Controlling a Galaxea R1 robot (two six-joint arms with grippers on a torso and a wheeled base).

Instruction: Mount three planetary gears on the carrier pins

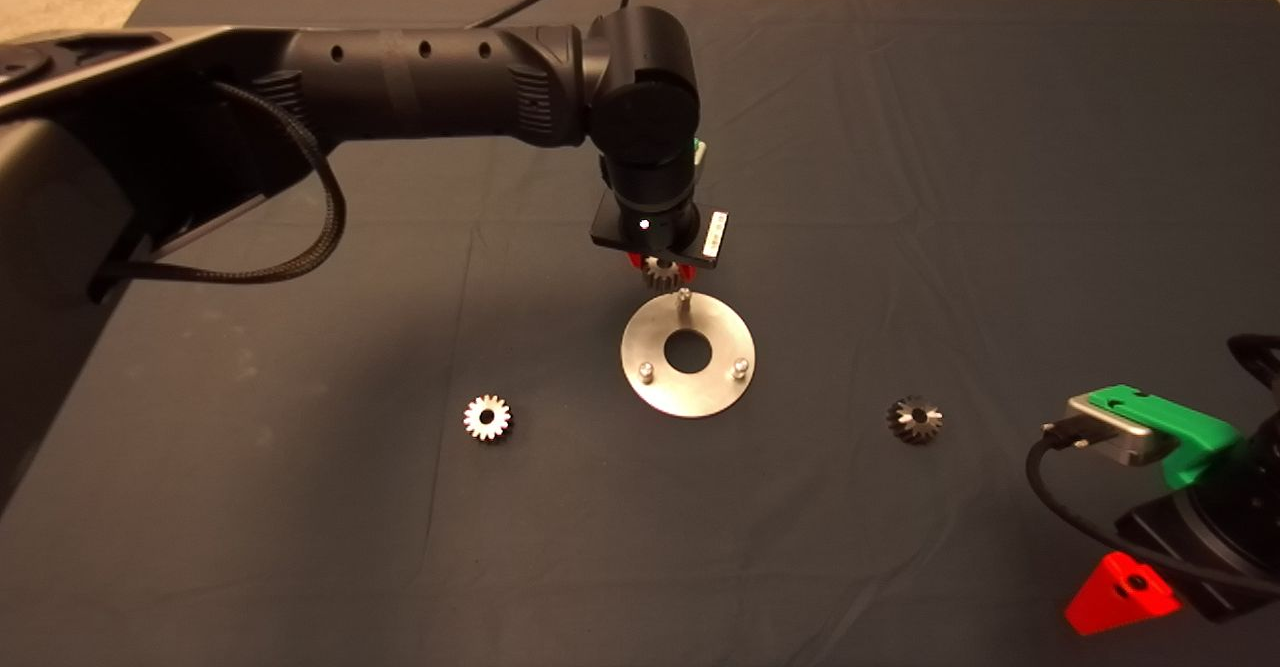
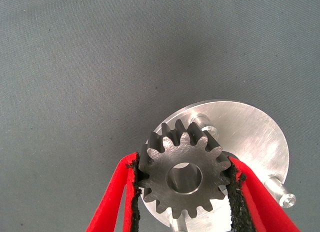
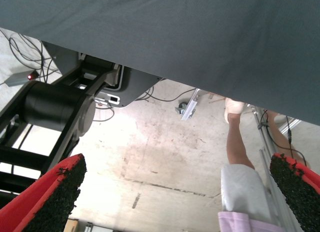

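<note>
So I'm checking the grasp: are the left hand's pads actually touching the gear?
Touching. The left wrist view shows both black pads of the left hand pressed against the gear's teeth, with no gap.

Silver disc shines on the dark grey mat. Left gear is pale silver, right gear darker grey. Red fingers carry black pads.

In the head view the left gripper is almost wholly hidden beneath its own wrist. The held gear covers part of the disc and one pin. The person's leg is cut off by the picture's edge.
</note>
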